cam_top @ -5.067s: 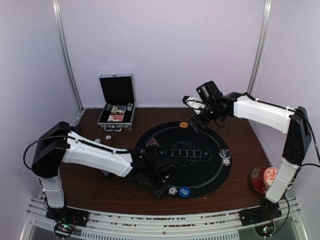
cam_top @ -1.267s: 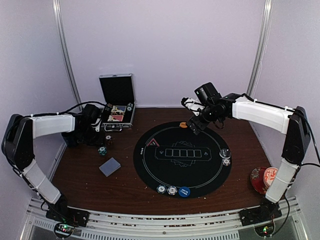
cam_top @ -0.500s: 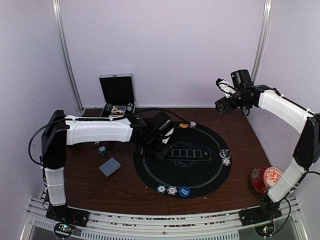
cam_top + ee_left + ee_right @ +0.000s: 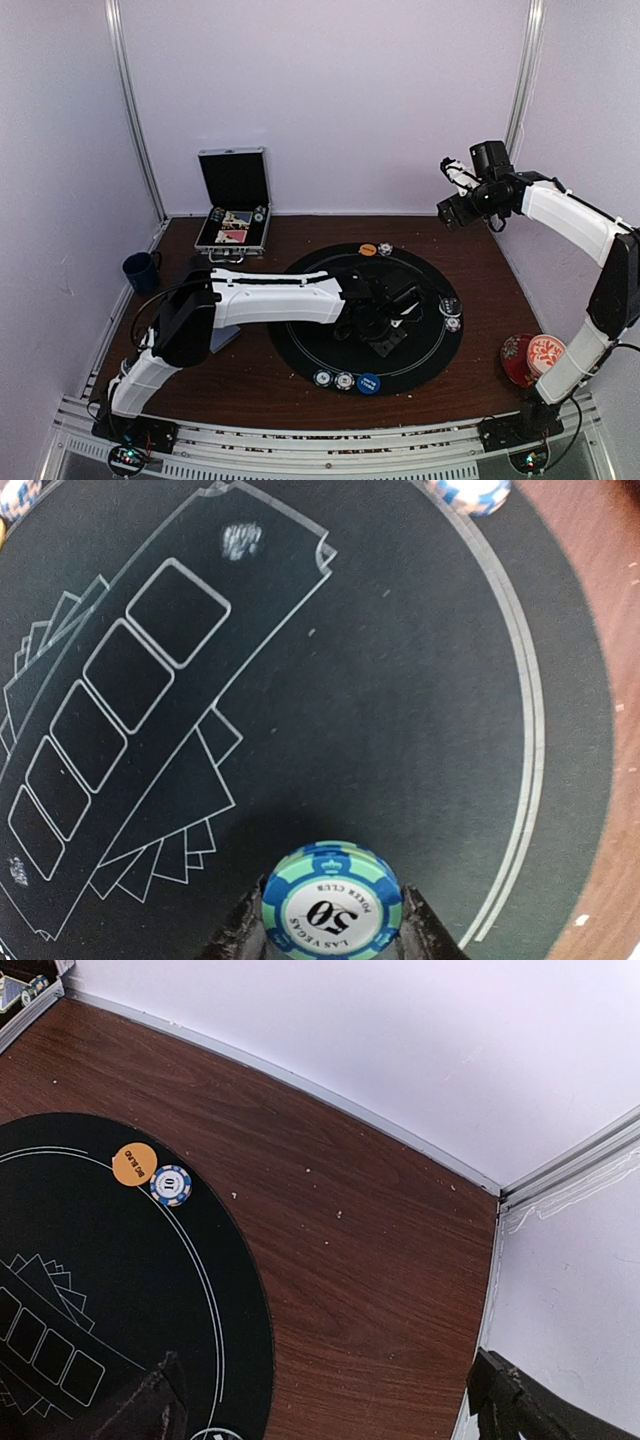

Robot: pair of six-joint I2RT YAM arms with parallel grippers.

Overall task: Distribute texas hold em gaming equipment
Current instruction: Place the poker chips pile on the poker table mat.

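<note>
The left arm (image 4: 275, 295) and right arm (image 4: 575, 215) wear white shells (black at the joints and wrists).

Our left arm reaches rightward low across the middle, left gripper (image 4: 388, 340) pinched tight on a teal chip (image 4: 332, 901). Our right arm is held high at far right, right gripper (image 4: 452, 185) spread wide.

Pincer (image 4: 332, 935) grips teal chip (image 4: 332, 900) above black mat (image 4: 380, 680).
</note>
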